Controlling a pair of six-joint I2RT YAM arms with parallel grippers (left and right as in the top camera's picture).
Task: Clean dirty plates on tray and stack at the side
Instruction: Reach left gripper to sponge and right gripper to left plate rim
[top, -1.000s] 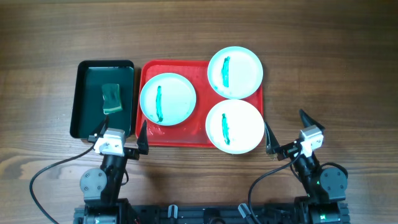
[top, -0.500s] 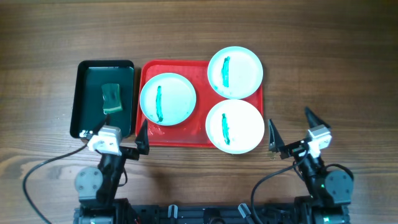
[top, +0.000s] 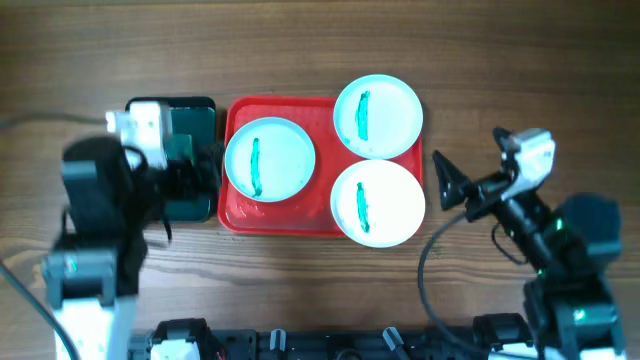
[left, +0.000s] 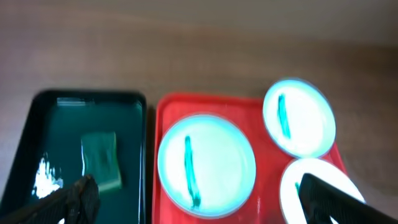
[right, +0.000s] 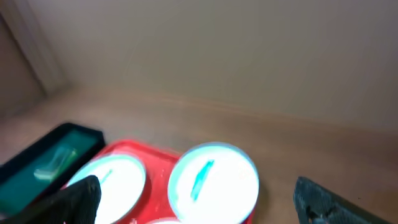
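While three plates (top: 270, 158) are sitting smeared on the tray (top: 285, 218), I am holding both end effectors (left: 202, 202) (right: 202, 202) wide.

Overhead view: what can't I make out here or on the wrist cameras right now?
Overhead: left arm covers much of the green bin and the sponge in it.
Left wrist: nearest plate cut off by the bottom edge and a finger.
Right wrist: blurred; nearest plate only a sliver at the bottom edge.
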